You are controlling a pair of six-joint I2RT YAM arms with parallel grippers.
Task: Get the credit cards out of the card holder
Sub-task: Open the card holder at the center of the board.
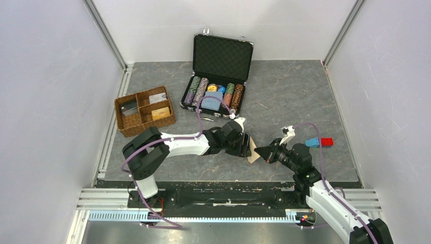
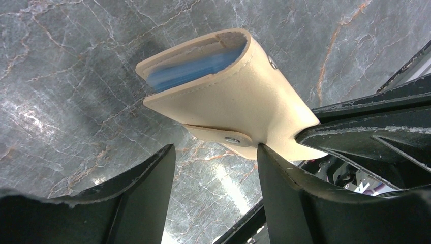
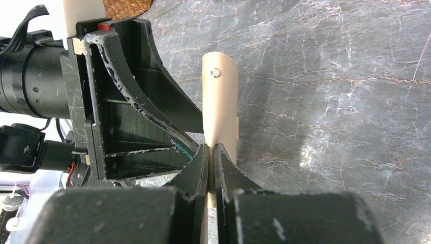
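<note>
- The right fingers [image 3: 195, 175] are clamped on the closed edge of the card holder [image 3: 219, 101]. They hold it raised off the counter [image 3: 330, 101], probably to steady it.
- The left fingers [image 2: 147, 188] stand apart just short of it, gripping nothing.
- Blue shows inside its open mouth; whether that is credit cards or lining is unclear.

A brown wicker divided tray [image 1: 133, 129] sits near the left edge of the dark, marble-look table [image 1: 295, 96]. To its right and further back, a black hard case [image 1: 222, 53] stands open with its foam-lined lid upright. Rows of round poker chips [image 1: 195, 89] are packed across its base. A blue patterned deck of playing cards [image 1: 213, 100] rests among the chips at the front. Well apart on the right, a blue block [image 1: 312, 143] and a red block [image 1: 327, 142] lie touching end to end. White walls [image 1: 45, 91] enclose the sides.
</note>
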